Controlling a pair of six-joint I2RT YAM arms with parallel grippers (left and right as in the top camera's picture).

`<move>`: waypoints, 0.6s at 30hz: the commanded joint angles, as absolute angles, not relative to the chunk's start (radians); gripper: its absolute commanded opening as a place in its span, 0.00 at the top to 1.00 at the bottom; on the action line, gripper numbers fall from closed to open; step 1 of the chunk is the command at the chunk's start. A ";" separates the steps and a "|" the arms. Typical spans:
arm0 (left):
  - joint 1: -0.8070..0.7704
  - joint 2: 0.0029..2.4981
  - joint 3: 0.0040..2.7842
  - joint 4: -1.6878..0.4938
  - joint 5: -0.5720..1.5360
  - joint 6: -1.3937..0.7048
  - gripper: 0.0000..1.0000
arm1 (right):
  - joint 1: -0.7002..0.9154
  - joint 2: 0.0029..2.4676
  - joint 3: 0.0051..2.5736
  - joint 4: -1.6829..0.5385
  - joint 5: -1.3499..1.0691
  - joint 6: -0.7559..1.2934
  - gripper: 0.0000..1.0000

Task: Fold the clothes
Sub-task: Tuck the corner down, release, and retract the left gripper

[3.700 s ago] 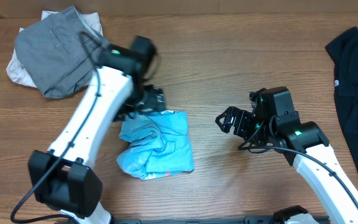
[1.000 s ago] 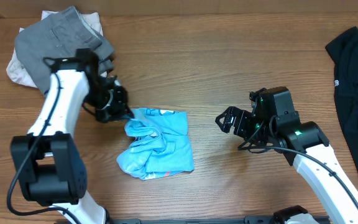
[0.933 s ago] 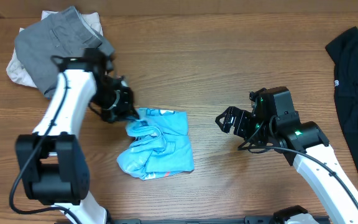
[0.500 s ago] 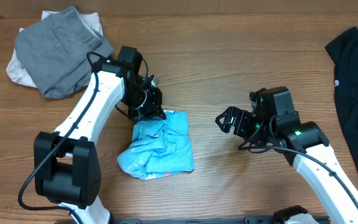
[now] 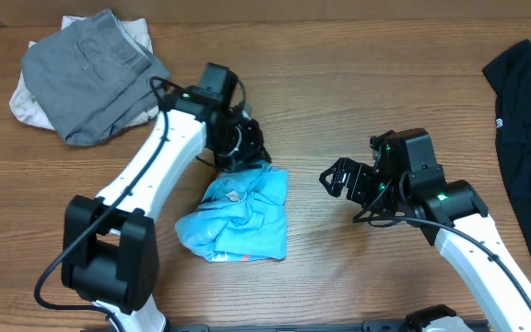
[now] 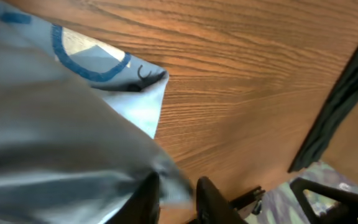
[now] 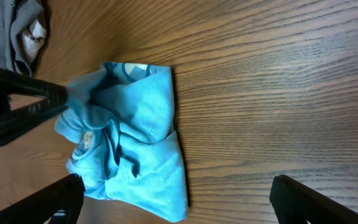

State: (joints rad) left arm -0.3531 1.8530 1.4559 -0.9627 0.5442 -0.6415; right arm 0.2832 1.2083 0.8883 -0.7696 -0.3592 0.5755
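Shirt (image 5: 238,217): soft, light, limp; take your hold at a corner.
Left gripper (image 5: 247,159): narrow, pinching shirt's top edge.
Right gripper (image 5: 333,180): wide, empty, beside shirt.

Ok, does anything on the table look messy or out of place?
The light blue T-shirt lies crumpled in a heap rather than flat, one edge pinched by the left tool. A grey garment sits bunched over an off-white one at the far left.

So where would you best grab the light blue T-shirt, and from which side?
Probably its far-right corner: the light blue T-shirt is bunched elsewhere, but that corner lies flat on the table. Come from the right, where the open right gripper faces it.
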 commanded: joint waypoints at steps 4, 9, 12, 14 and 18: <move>-0.441 1.827 1.468 -0.959 0.392 -0.768 0.83 | 0.285 1.208 0.892 -0.762 -0.360 0.574 0.00; -0.517 1.827 1.446 -0.956 0.286 -0.786 0.76 | 0.285 1.208 0.892 -0.764 -0.360 0.573 0.00; -0.536 1.827 1.444 -0.953 0.281 -0.769 0.65 | 0.285 1.208 0.892 -0.766 -0.360 0.573 0.00; -0.537 1.826 1.453 -0.957 0.282 -0.701 0.63 | 0.285 1.208 0.892 -0.765 -0.359 0.574 0.00; -0.501 1.814 1.531 -1.078 0.239 -0.622 0.59 | 0.285 1.208 0.892 -0.765 -0.358 0.573 0.00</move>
State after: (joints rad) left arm -0.5297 1.8530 1.4616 -1.0252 0.3016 -0.7002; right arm 0.2832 1.2083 0.8883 -0.7700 -0.3595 0.5758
